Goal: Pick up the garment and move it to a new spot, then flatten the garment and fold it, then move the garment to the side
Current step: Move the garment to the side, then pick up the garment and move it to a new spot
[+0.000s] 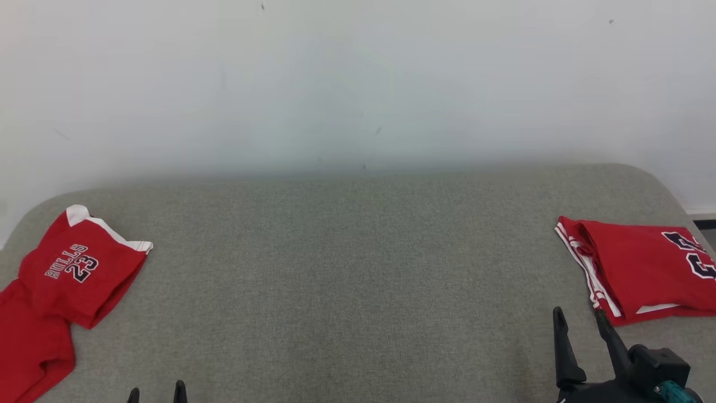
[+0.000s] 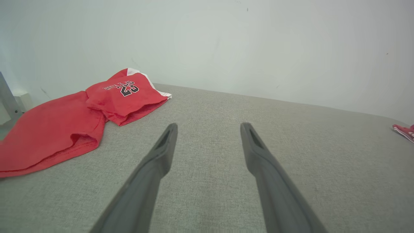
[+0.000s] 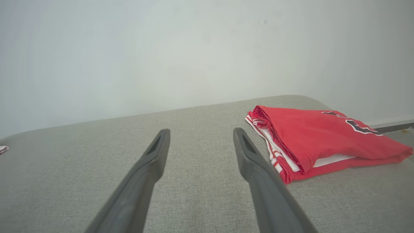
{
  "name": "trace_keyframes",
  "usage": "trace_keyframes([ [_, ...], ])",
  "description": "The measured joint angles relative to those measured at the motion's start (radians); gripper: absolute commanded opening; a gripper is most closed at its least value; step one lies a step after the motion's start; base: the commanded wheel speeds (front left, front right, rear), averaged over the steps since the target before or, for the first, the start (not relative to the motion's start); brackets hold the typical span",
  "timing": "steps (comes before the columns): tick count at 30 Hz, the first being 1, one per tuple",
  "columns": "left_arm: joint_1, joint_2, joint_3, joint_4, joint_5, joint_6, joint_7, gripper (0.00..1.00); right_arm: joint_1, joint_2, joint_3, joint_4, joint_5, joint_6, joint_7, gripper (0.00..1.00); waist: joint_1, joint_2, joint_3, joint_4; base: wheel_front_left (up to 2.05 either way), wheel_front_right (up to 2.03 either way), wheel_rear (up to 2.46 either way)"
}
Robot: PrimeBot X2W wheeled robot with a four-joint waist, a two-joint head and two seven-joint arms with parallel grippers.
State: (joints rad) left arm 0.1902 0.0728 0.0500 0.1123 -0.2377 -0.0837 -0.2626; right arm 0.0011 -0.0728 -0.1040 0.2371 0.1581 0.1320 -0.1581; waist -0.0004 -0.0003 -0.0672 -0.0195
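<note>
A loose red garment [image 1: 72,274] printed "BULLS 23", with white trim, lies crumpled at the left end of the grey fabric surface [image 1: 358,280]. In the left wrist view this garment [image 2: 64,129] lies ahead and to the left of my left gripper [image 2: 209,125], which is open and empty above bare fabric. Just the tips of my left gripper [image 1: 156,393] peek over the bottom edge of the head view. My right gripper [image 1: 579,313] is open and empty, just in front of a folded red garment [image 1: 643,268]. That folded garment [image 3: 317,136] lies to the right of my right gripper [image 3: 201,130].
A pale wall [image 1: 358,84] rises directly behind the surface. The surface has rounded corners, and its right edge runs close past the folded garment. A grey metal post [image 2: 8,97] stands beyond the left end.
</note>
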Motion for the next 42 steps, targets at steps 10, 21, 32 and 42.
trace_keyframes([
  [10, 0.017, -0.011, 0.014, 0.039, 0.020, -0.021, 0.000, 1.00, 0.050, 0.020, 0.018, -0.026, 0.007, 0.000, 0.035, 1.00, 0.0003, 0.0002, -0.048, 0.025, 0.00, 0.00, 0.00],
  [21, 0.021, -0.015, 0.019, 0.046, 0.026, -0.035, 0.000, 1.00, 0.060, 0.021, 0.016, -0.033, 0.019, 0.000, 0.042, 1.00, 0.0004, 0.0003, -0.047, 0.010, 0.00, 0.00, 0.00],
  [32, 0.020, -0.013, 0.037, 0.047, 0.045, -0.040, 0.000, 1.00, 0.063, 0.021, 0.021, -0.016, 0.040, 0.000, 0.032, 1.00, 0.0004, 0.0003, -0.050, 0.048, 0.00, 0.00, 0.00],
  [42, 0.028, 0.023, 0.051, 0.046, 0.052, -0.040, 0.000, 1.00, 0.072, 0.021, 0.070, 0.019, 0.080, 0.000, 0.008, 1.00, 0.0004, 0.0003, -0.063, 0.190, 0.00, 0.00, 0.00],
])
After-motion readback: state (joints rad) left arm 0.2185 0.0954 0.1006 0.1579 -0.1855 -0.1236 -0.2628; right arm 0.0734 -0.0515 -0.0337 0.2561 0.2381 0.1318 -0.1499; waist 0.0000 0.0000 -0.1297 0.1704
